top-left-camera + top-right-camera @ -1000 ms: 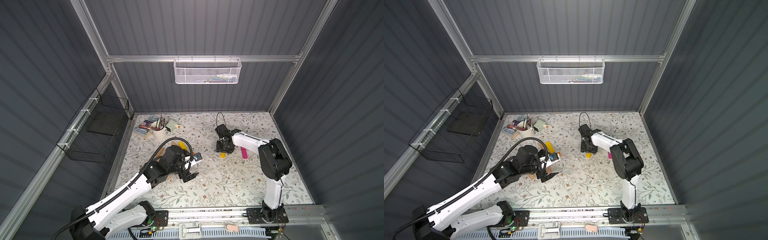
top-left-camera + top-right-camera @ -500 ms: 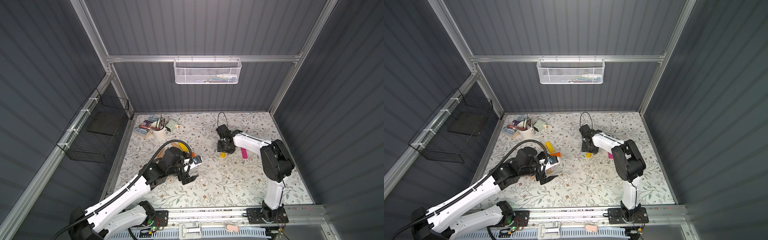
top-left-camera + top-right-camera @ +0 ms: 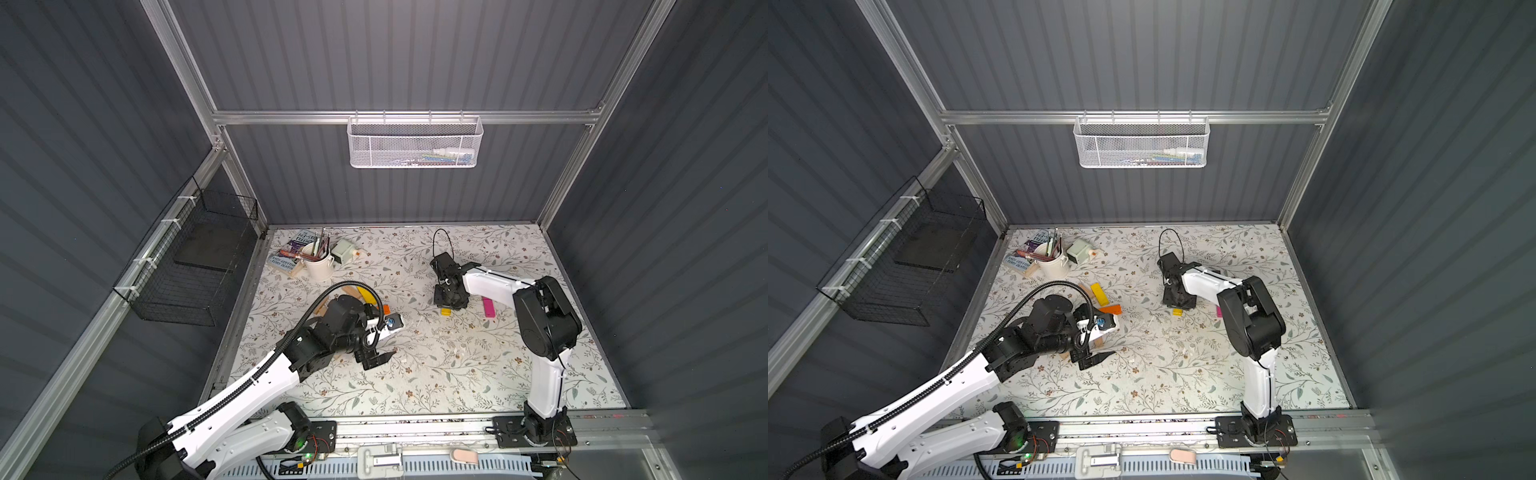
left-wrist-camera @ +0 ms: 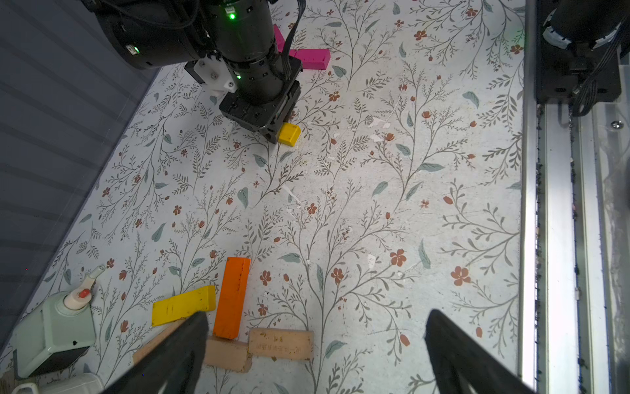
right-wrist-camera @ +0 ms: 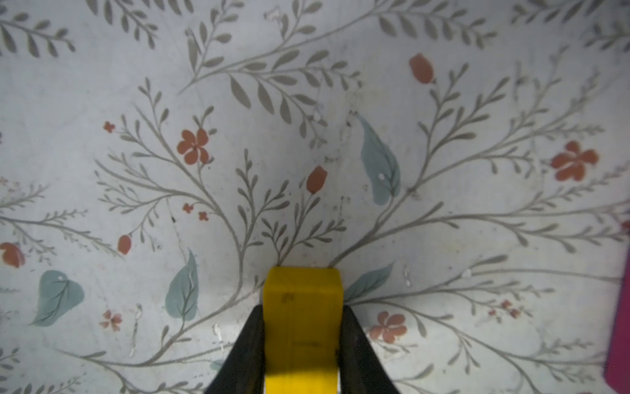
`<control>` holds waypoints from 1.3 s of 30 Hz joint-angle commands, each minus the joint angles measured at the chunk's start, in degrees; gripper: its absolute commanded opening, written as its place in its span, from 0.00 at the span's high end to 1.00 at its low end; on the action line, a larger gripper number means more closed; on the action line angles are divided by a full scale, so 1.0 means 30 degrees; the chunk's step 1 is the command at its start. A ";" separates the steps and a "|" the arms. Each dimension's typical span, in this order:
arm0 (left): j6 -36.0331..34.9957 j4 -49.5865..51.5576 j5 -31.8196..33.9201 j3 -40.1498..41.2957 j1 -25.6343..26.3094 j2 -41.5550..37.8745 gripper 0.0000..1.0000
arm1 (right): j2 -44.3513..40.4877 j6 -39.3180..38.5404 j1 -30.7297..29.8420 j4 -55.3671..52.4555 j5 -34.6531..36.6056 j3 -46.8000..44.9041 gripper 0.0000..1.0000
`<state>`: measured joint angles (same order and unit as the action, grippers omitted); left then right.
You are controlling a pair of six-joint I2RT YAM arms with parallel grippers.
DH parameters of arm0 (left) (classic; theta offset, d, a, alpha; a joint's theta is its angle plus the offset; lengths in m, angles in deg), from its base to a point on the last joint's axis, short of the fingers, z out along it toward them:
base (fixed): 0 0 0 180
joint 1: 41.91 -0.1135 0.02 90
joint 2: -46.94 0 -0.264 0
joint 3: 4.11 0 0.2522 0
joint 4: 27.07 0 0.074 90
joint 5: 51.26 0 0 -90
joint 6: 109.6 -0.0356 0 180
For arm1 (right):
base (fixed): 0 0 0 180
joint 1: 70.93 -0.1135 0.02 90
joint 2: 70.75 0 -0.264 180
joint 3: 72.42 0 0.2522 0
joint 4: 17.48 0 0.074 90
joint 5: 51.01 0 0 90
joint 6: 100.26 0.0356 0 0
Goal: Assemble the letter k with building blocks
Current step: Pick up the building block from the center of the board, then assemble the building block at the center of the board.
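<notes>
Pinching the short yellow block mid-frame in both top views, the right gripper sits where it was a second ago; the left gripper hangs spread, empty. Left wrist view shows plainly, lower left, an orange block, a long yellow block and tan blocks. Right wrist view alone shows black fingers pressed on the short block's sides.
</notes>
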<state>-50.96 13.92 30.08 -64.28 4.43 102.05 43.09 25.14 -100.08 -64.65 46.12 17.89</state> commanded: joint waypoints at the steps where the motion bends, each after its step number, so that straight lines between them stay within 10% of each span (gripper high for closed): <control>1: -0.0385 -0.0033 -0.0233 0.0221 -0.0037 -0.0251 0.00 | -0.0290 -0.1798 -0.0059 -0.0275 0.0134 -0.0264 0.78; 11: -0.0917 -0.0651 -0.0462 -0.0183 -0.0035 0.0501 0.00 | -0.5722 -1.0071 0.1640 0.0617 -0.0060 -0.1353 0.77; 23: 0.3127 -0.1843 -0.1181 -0.3130 -0.0029 0.2337 0.00 | -1.1840 -2.0350 0.8979 0.3488 -0.4330 -0.4852 0.74; 30: 0.2859 -0.1310 -0.1616 -0.1836 -0.0021 0.1387 0.01 | -1.1386 -2.7308 1.1369 0.0635 -0.6222 -0.5586 0.71; 39: 0.2805 -0.1342 -0.1575 -0.1409 -0.0032 0.0946 0.00 | -0.7842 -2.9844 1.3155 -0.0522 -0.8304 -0.5213 0.76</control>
<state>-43.24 8.56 26.62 -69.03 4.43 105.53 16.40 -59.01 -60.76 -63.17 24.14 1.17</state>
